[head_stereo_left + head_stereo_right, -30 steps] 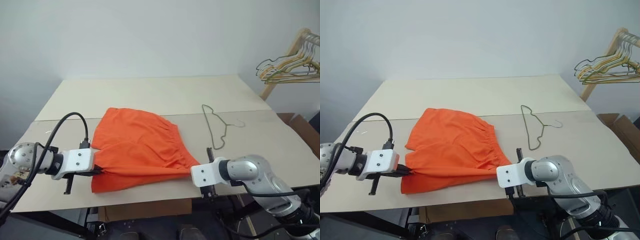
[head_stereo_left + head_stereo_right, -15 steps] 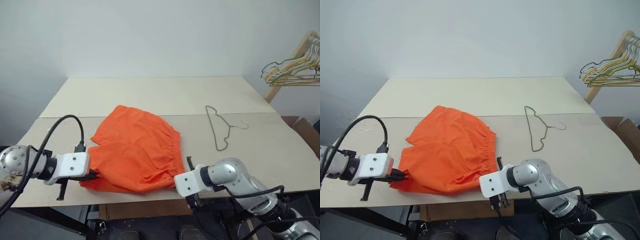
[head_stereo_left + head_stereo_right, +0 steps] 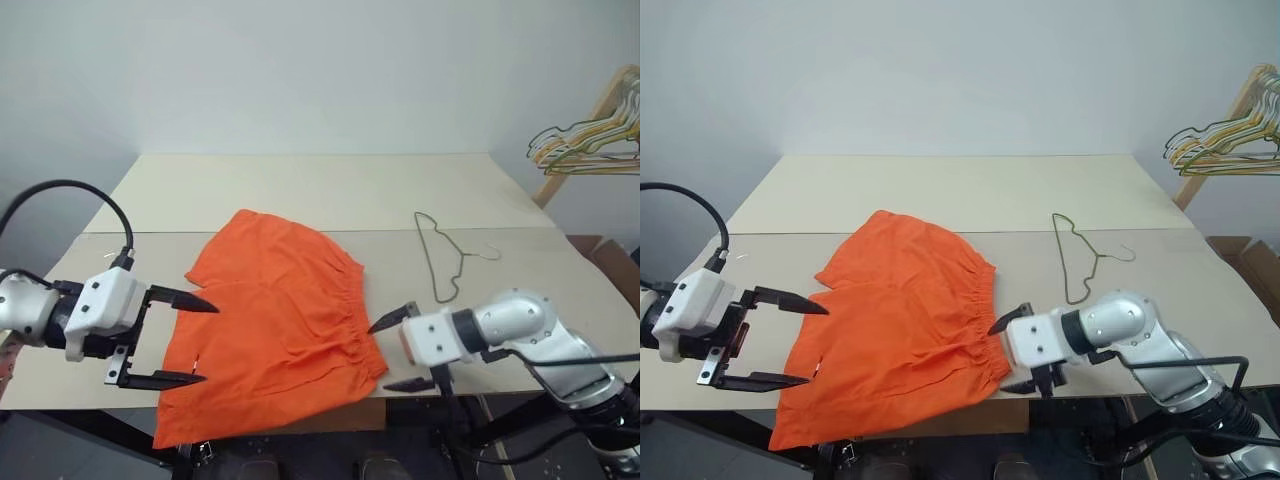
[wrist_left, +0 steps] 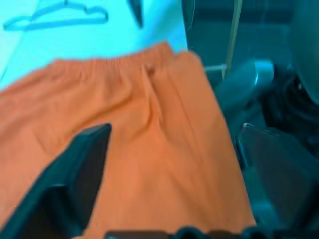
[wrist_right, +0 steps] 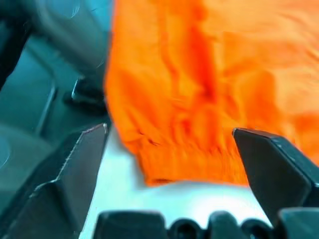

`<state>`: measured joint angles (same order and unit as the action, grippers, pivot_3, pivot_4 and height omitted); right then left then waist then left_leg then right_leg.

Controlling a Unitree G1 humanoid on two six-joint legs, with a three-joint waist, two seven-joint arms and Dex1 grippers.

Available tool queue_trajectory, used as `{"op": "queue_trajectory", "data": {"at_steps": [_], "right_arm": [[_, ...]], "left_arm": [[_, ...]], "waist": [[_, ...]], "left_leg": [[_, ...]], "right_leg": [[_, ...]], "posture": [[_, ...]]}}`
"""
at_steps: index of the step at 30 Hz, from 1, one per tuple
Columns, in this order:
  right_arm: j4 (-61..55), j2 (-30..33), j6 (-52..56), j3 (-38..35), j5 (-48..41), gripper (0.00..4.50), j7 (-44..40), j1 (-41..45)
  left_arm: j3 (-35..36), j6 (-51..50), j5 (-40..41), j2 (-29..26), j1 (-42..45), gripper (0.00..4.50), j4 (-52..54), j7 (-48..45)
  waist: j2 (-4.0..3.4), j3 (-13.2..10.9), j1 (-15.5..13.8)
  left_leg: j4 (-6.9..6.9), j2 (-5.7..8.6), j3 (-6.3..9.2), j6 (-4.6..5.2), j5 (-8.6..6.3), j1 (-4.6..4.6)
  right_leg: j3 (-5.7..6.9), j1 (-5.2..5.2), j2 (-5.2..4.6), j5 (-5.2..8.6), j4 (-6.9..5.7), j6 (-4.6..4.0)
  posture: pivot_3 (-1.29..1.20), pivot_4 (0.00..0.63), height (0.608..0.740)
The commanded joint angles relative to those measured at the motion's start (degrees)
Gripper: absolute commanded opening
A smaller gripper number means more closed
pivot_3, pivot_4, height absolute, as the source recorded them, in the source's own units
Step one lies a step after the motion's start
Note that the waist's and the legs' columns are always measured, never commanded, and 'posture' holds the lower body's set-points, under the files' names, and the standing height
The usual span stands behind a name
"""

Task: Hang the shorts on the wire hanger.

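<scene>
Shorts: the bright orange fabric shorts (image 3: 275,325) with a gathered elastic waistband lie spread on the table, waistband toward the robot's right, one leg hem drooping over the near edge.
Hanger: the thin grey-olive wire hanger (image 3: 437,256) lies flat on the table to the right of the shorts, apart from them, its hook toward the right.
Left end effector: the left end effector (image 3: 190,338) hangs over the near left part of the shorts with its two black fingers spread wide, one above the other, gripping nothing.
Right end effector: the right end effector (image 3: 405,348) sits just beside the waistband at the near right corner of the shorts, fingers spread wide, holding nothing.
Table: the pale beige flat-topped table (image 3: 300,190) is made of two boards meeting at a seam that runs across it under the far end of the shorts; its far half is otherwise bare.
Room: a plain pale grey-white wall (image 3: 300,70) rises behind the table.
Far right: a light wooden rack (image 3: 600,110) carries a bunch of yellow, green and pink wire hangers (image 3: 585,150), well apart from the table's things.
</scene>
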<state>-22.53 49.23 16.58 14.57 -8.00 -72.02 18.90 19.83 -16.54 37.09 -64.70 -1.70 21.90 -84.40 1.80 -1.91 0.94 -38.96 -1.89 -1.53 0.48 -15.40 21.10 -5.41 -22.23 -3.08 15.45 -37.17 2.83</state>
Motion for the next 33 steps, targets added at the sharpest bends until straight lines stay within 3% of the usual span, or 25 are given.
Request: {"op": "queue_trajectory", "data": {"at_steps": [1, 5, 8, 17, 23, 33], "right_arm": [[4.9, -4.0, 16.0, -4.9, -2.1, 4.47, 8.5, 7.2], [17.3, -10.4, 32.0, -6.4, 2.0, 4.47, 21.9, 15.6], [28.4, -15.9, 35.7, -9.1, 4.8, 4.47, 33.0, 20.0], [59.7, -25.0, 25.1, -16.0, 5.7, 4.47, 49.9, 30.7], [67.7, -25.1, 22.2, -16.0, 4.6, 4.47, 45.9, 32.6], [66.6, -26.6, 20.6, -12.2, 5.6, 4.47, 39.3, 30.3]], "left_arm": [[-3.2, 1.1, -3.3, 1.2, 1.5, 4.48, 0.5, 2.8], [-8.6, 3.8, -8.1, 3.6, 2.8, 4.48, 0.5, 4.9], [-11.8, 4.4, -9.9, 5.0, 4.4, 4.48, 0.9, 5.9], [-18.7, 5.7, -11.7, 11.0, 11.9, 4.48, -0.3, 8.1], [-18.6, 4.7, -10.8, 11.8, 10.9, 4.48, 2.0, 9.1], [-19.4, 5.1, -11.8, 12.6, 9.1, 4.48, 3.0, 10.8]], "waist": [[0.0, 0.0, 0.3], [-0.02, 0.0, 0.3], [-0.02, 0.0, 0.3], [-0.09, 0.0, 2.6], [-0.11, -0.1, 4.8], [-0.2, -0.1, 6.2]], "left_leg": [[0.0, -0.04, -0.01, 0.0, 0.0, -0.03], [0.03, -0.1, 0.01, -0.01, 0.0, 0.02], [0.05, -0.09, 0.0, -0.01, 0.0, 0.09], [0.05, 0.01, 0.01, -0.02, 0.01, 0.23], [0.15, 0.0, 0.14, -0.01, 0.0, 0.23], [0.18, 0.02, 0.6, 0.0, 0.0, 0.22]], "right_leg": [[-0.01, 0.01, 0.04, -0.03, 0.0, -0.04], [-0.05, -0.05, 0.17, -0.07, 0.01, -0.14], [-0.08, -0.11, 0.16, -0.08, 0.02, -0.16], [-0.11, -0.17, 0.08, -0.12, 0.04, -0.09], [-0.1, -0.16, 0.08, -0.12, 0.05, -0.09], [-0.06, -0.14, 0.07, -0.11, 0.04, -0.08]], "posture": [[0.0, 0.0, 0.74], [-0.01, 0.0, 0.74], [-0.03, 0.0, 0.74], [-0.04, 0.0, 0.74], [-0.03, 0.0, 0.74], [-0.02, 0.0, 0.74]]}}
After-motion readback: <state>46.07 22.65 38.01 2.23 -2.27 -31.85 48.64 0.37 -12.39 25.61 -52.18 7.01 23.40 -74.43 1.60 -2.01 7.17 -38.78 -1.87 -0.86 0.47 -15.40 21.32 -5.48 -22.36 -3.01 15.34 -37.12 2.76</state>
